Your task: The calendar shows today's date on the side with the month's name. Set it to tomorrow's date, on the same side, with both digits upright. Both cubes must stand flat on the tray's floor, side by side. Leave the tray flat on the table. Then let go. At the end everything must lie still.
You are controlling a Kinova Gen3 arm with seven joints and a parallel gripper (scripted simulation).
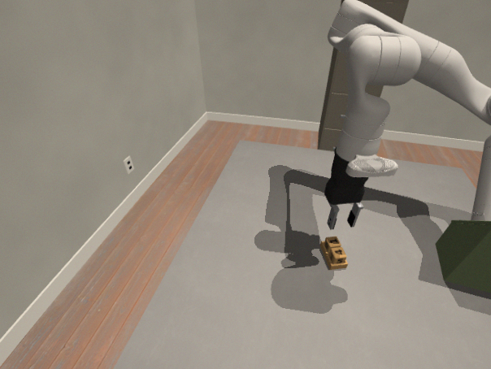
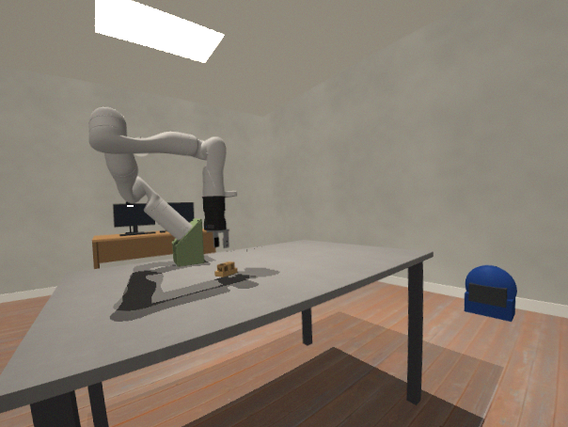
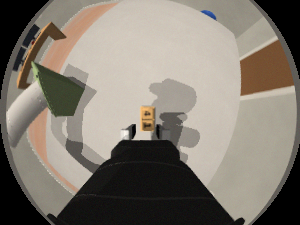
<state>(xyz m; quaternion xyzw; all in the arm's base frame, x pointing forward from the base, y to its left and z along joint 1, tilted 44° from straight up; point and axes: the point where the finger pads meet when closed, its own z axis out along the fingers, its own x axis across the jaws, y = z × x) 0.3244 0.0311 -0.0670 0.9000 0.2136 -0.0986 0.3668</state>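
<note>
Spread wide with nothing between its fingers, the claw hangs pointing straight down above the wooden calendar tray, clear of it with open air between fingertips and cubes. From the top view the two grey fingers stand apart under the black wrist body, and the tray lies just in front of and below them on the grey tabletop. Two cubes sit side by side in the tray: the near cube and the far cube, whose upper face carries a dark mark that looks like a 4; the near cube's mark is too small to read. Whether the side with the month's name shows the right digits cannot be told from these views. In the exterior view the tray rests flat on the tabletop near the green wedge-shaped arm base, with the claw hanging above and a little behind it. Seen from the wrist, the tray lies just beyond the fingertips, surrounded by the arm's shadows. A blue object sits on the wooden floor by the far wall, well apart from the tabletop.
</note>
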